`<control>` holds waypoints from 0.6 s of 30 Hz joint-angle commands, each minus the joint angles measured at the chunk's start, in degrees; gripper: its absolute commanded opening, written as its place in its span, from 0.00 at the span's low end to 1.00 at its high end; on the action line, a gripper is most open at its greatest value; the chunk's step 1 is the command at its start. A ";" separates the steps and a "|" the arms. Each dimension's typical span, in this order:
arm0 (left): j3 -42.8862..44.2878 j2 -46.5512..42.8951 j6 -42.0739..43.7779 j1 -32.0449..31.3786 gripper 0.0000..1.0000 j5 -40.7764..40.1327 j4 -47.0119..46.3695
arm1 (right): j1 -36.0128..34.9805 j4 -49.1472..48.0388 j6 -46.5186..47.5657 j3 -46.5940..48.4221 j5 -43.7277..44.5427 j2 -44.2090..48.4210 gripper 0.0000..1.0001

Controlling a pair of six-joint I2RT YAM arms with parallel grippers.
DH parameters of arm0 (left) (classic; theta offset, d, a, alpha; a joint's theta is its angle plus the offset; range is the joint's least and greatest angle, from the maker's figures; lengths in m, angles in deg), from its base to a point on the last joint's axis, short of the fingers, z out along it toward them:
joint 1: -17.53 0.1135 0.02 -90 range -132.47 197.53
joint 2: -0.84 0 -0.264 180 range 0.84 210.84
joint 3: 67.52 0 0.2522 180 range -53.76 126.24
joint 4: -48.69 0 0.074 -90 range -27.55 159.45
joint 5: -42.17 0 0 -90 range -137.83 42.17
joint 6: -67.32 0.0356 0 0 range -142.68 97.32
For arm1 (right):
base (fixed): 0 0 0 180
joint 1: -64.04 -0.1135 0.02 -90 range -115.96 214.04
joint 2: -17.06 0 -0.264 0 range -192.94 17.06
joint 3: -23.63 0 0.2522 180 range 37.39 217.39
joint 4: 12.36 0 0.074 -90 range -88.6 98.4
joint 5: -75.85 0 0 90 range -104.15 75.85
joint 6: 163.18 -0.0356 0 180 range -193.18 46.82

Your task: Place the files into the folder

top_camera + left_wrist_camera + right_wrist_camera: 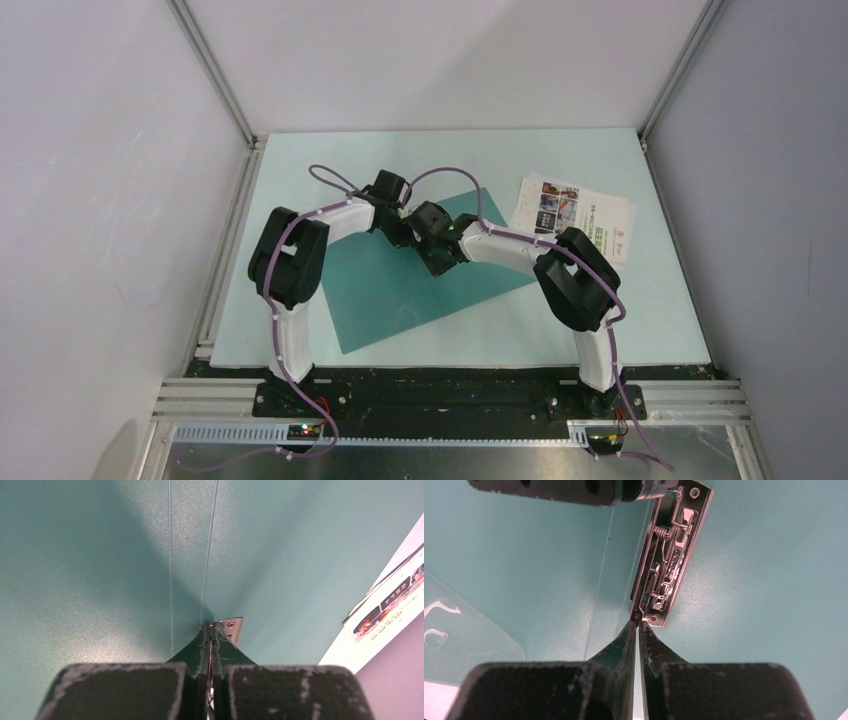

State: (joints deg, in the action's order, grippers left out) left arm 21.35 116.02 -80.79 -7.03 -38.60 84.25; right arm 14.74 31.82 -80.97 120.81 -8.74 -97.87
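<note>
The teal folder [400, 300] lies open and flat in the middle of the table. Its metal clip [671, 555] runs along the inner spine. My right gripper [639, 624] is shut, and its tips touch the near end of the clip. My left gripper [212, 626] is shut, with its tips down on the folder beside the clip's other end [231, 629]. In the top view both grippers, left [408, 238] and right [440, 262], meet over the folder's middle. The files [572, 215] lie outside the folder at the back right, with the photo brochure on top [395, 605]. The text sheet is hidden.
A clear plastic sleeve [459, 635] lies on the folder's left half. The pale table mat [660, 320] is ringed by grey enclosure walls and metal rails [215, 270]. The arm bases stand at the near edge.
</note>
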 commanded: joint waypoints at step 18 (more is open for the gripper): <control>-2.57 1.98 -0.53 -0.32 0.00 -0.71 1.92 | -1.03 -2.68 1.21 3.29 2.30 -2.29 0.10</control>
State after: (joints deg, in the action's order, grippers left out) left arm 21.06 116.02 -80.79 -6.92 -38.14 83.84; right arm 14.37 30.48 -80.47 121.47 -7.91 -98.77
